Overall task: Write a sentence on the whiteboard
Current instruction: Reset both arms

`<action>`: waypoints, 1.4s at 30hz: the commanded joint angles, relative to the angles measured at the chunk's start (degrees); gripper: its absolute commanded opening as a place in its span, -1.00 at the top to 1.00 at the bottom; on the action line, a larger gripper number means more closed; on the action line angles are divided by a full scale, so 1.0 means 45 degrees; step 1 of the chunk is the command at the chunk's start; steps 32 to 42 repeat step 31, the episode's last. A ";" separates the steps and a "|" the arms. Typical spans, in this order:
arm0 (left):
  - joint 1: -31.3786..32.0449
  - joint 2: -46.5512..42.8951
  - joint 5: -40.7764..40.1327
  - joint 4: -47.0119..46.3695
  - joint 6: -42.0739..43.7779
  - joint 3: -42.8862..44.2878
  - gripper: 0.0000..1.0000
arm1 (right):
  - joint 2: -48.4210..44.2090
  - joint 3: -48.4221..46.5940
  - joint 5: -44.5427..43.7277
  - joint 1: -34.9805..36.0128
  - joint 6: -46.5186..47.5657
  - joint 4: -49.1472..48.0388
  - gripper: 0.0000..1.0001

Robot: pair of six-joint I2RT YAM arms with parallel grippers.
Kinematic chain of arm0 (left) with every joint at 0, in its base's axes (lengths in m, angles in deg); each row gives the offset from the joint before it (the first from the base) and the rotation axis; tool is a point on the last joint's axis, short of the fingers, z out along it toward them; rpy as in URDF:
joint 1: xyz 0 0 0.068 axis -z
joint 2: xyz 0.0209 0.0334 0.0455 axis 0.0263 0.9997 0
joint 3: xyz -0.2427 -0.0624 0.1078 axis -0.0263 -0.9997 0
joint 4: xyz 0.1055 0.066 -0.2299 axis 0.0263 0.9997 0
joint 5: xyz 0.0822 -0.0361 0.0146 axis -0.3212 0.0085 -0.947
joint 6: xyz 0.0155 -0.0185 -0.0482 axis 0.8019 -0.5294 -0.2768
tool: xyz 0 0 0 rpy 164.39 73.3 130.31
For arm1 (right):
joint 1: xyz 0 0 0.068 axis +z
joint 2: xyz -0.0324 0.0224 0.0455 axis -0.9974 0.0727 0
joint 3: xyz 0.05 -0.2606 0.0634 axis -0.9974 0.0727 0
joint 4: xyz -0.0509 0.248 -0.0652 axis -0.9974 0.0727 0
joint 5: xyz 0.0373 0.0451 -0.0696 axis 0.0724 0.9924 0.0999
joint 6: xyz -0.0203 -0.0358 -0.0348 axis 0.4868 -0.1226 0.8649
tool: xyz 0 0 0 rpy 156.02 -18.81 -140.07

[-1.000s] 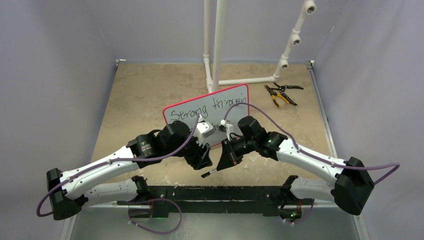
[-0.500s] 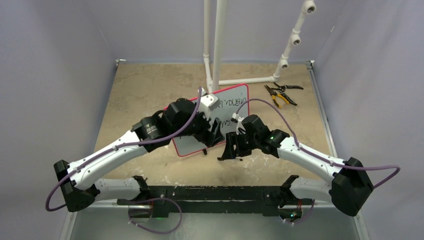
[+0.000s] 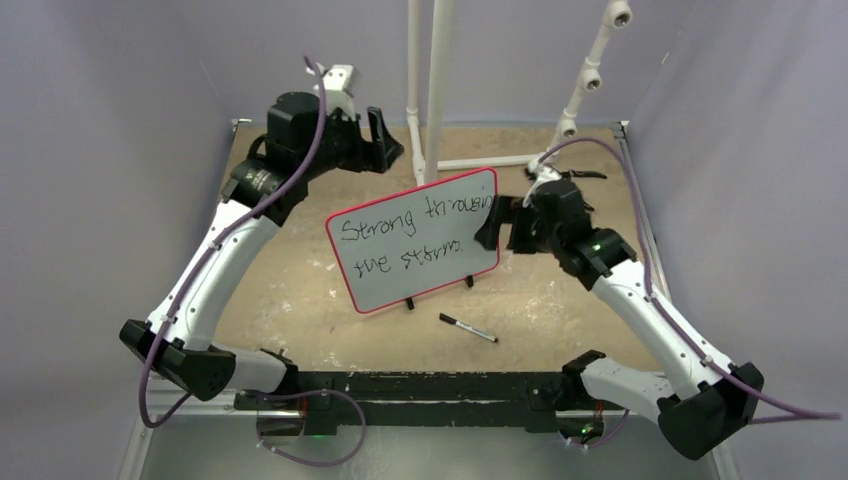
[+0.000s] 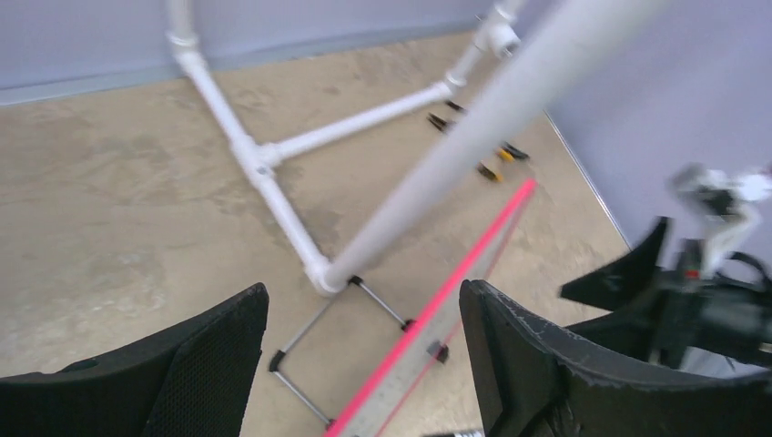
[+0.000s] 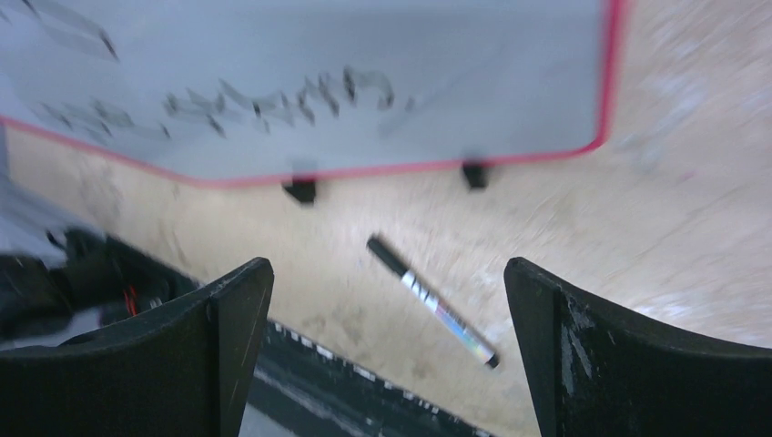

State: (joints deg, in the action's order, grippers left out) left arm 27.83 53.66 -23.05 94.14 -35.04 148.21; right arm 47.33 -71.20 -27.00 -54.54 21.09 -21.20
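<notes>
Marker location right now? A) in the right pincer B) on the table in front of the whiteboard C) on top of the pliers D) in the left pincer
B: the marker lies on the table just in front of the whiteboard, and the left pincer and right pincer are both open and empty.

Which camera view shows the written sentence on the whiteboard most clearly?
The top external view: both lines of the sentence are whole and sharp there. The right wrist view shows it blurred and cut off. The left wrist view shows only the whiteboard edge-on, no writing.
</notes>
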 commanded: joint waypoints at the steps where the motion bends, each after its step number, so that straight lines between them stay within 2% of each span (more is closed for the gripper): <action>1: -0.1970 -0.0034 -0.0579 0.0464 -0.0853 0.0877 -0.52 | -0.0222 -0.1528 -0.0214 -0.2440 0.1603 0.0124 -0.97; 4: -0.3466 -0.0362 -0.1568 0.0907 -0.1271 0.0385 -0.54 | -0.0098 -0.2459 0.0178 -0.4228 0.1996 -0.0330 -0.97; 7: -0.3841 -0.1079 -0.3983 0.1327 -0.1205 -0.0327 -0.67 | -0.0327 -0.3165 -0.0024 -0.5348 0.2017 -0.1163 -0.97; 11: -0.3864 -0.2516 -0.7125 0.0911 -0.0860 -0.2073 -0.72 | -0.1300 -0.2953 -0.0876 -0.5469 0.2405 -0.3174 -0.97; 14: -0.3864 -0.4288 -0.8944 -0.0632 -0.0392 -0.4497 -0.72 | -0.2411 -0.1717 -0.1368 -0.5466 0.3168 -0.5101 -0.97; 18: -0.3863 -0.6387 -0.9190 -0.2277 0.0888 -0.7100 -0.86 | -0.4167 0.0387 -0.1843 -0.5463 0.4181 -0.7480 -0.97; 22: -0.3864 -0.6800 -0.9538 -0.2028 0.1101 -0.7712 -0.91 | -0.5319 0.1608 -0.2144 -0.5457 0.4924 -0.8655 -0.97; 27: -0.3863 -0.6796 -0.9884 -0.1830 0.0938 -0.7993 -0.94 | -0.5564 0.1843 -0.2460 -0.5456 0.5757 -0.8451 -0.97; 31: -0.3864 -0.7129 -0.9854 -0.2520 0.1049 -0.8519 -0.98 | -0.5752 0.1933 -0.2301 -0.5462 0.5828 -0.8363 -0.97; 42: -0.3864 -0.7129 -0.9854 -0.2520 0.1049 -0.8519 -0.98 | -0.5752 0.1933 -0.2301 -0.5462 0.5828 -0.8363 -0.97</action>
